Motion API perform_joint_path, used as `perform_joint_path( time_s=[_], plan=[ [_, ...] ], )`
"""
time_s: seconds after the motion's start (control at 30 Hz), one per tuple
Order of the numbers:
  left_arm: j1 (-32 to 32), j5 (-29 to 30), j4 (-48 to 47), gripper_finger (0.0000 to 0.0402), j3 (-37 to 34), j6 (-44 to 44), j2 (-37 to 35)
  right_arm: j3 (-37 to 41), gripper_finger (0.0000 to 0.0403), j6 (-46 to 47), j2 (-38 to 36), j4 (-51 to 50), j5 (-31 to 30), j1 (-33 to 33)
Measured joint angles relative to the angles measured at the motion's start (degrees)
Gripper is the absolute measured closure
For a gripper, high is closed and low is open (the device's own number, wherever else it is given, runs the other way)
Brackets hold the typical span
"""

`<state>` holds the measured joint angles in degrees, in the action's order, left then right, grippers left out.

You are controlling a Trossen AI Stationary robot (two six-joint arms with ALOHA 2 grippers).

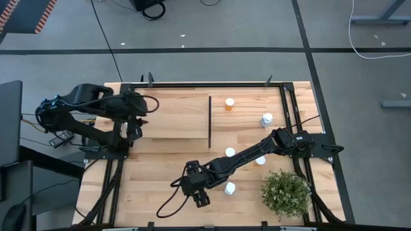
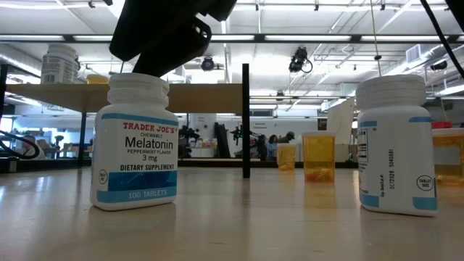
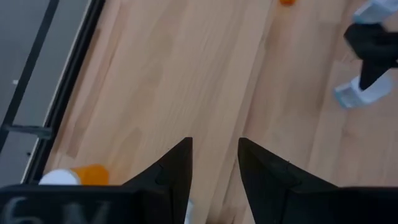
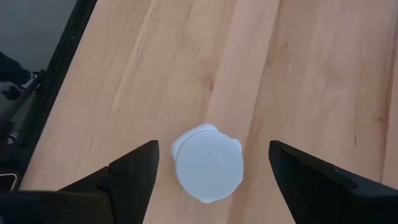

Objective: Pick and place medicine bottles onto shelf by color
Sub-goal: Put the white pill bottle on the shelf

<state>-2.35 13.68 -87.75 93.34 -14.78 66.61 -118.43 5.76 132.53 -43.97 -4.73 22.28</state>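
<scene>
Right gripper spread wide above a white-capped bottle on the front tabletop, not touching; bottle body hidden under its cap. Left gripper near the shelf, narrowly parted, holding nothing. Orange bottle on the tabletop beyond the divider. Other bottles partly masked by the right arm.

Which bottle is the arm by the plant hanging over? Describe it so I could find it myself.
Start at the bushy potted plant and follow the right arm away from it to its open pincer. Directly below stands a white-capped bottle. Its front reads Trader Joe's Melatonin, while the neighbouring white bottle shows only small print.
</scene>
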Motion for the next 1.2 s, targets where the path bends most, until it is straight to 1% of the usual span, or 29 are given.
perform_joint_path(
  time_s=[0.1,0.17,0.33,0.57,0.87,1.2],
  plan=[
    [-0.8,0.4,0.0,0.0269,1.5,0.0,0.0,0.2,0.0093,-0.9,0.0,0.1,-0.2,0.0],
    [-1.2,1.2,-0.2,0.0269,2.1,0.0,0.0,1.9,0.0093,-1.1,-0.2,1.4,-0.1,0.0],
    [-1.8,2.2,-1.4,0.0267,3.6,0.0,0.0,4.9,0.0093,-1.0,-0.1,1.9,2.6,0.2],
    [-1.8,2.8,-2.3,0.0270,3.8,0.0,0.0,5.1,0.0093,-0.4,-0.1,6.1,0.5,0.2],
    [-1.8,2.9,-2.3,0.0271,3.8,-0.1,0.0,5.1,0.0094,-1.4,-0.1,5.9,0.0,0.3],
    [-1.8,2.8,-2.3,0.0274,3.8,0.0,-0.4,5.1,0.0144,-2.7,-0.1,5.2,0.0,0.4]
  ],
)
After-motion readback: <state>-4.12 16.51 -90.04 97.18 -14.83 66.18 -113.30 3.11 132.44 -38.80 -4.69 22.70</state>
